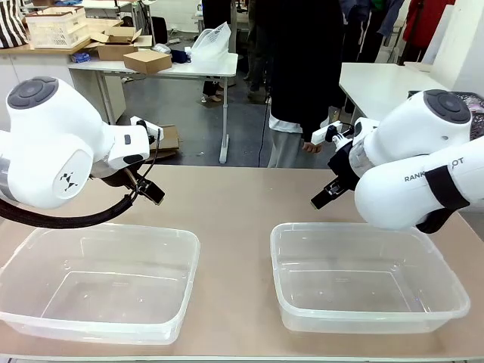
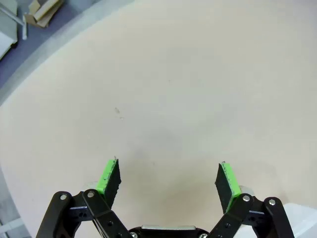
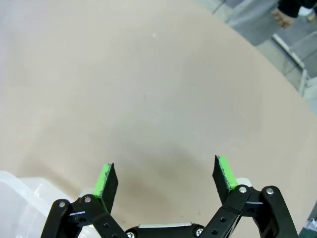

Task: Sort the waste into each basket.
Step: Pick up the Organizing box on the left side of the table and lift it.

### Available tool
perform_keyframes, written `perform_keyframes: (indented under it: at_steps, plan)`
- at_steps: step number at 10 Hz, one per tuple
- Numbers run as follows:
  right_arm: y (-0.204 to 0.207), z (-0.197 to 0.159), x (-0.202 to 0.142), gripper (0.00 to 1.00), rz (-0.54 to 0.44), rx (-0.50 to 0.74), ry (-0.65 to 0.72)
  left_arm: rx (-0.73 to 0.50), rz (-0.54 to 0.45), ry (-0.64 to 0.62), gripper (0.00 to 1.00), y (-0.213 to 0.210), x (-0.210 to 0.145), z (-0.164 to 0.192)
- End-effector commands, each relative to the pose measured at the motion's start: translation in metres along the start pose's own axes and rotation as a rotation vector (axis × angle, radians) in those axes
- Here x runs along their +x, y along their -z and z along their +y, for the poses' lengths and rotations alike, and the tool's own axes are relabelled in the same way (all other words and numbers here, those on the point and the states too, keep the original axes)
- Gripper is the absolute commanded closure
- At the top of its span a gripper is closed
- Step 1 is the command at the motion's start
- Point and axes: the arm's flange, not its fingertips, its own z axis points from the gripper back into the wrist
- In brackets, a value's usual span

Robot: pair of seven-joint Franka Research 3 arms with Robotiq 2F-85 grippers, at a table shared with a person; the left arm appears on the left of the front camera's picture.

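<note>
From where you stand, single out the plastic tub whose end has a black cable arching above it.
The tub on the robot's left; the black cable arches above its far edge, not above the other's.

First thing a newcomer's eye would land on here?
Probably the two big clear tubs, one at the table's near left, one near right, both empty. Next, the white arms reaching in from either side, the left tool and right tool open above bare tabletop.

The worktop (image 1: 234, 265) is plain tan-beige; the plastic tubs at lower left (image 1: 106, 283) and lower right (image 1: 370, 276) are colourless. Both claws, left (image 2: 168, 171) and right (image 3: 166, 171), pair black with bright green.
</note>
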Motion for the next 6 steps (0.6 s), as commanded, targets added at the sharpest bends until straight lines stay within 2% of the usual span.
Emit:
perform_keyframes:
  at_steps: [1, 2, 3, 4, 5, 6]
  plan:
    - [-0.038, 0.008, 0.021, 0.00, 0.010, -0.045, -0.030, -0.042, 0.097, 0.039, 0.00, -0.041, 0.010, 0.002]
    - [-0.093, 0.021, 0.029, 0.00, 0.019, -0.110, -0.001, 0.023, 0.086, 0.024, 0.00, -0.099, 0.007, 0.001]
    - [-0.143, 0.037, 0.020, 0.00, -0.078, -0.220, -0.007, 0.027, 0.021, -0.039, 0.00, -0.156, -0.010, -0.004]
    - [-0.179, 0.057, -0.005, 0.00, -0.111, -0.249, -0.040, 0.031, -0.129, 0.025, 0.00, -0.196, -0.039, -0.014]
    - [-0.186, 0.075, -0.032, 0.00, -0.068, -0.175, -0.060, 0.006, -0.183, 0.042, 0.00, -0.206, -0.061, -0.026]
    - [-0.173, 0.088, -0.058, 0.00, -0.006, -0.120, -0.021, -0.012, -0.209, 0.037, 0.00, -0.201, -0.074, -0.037]
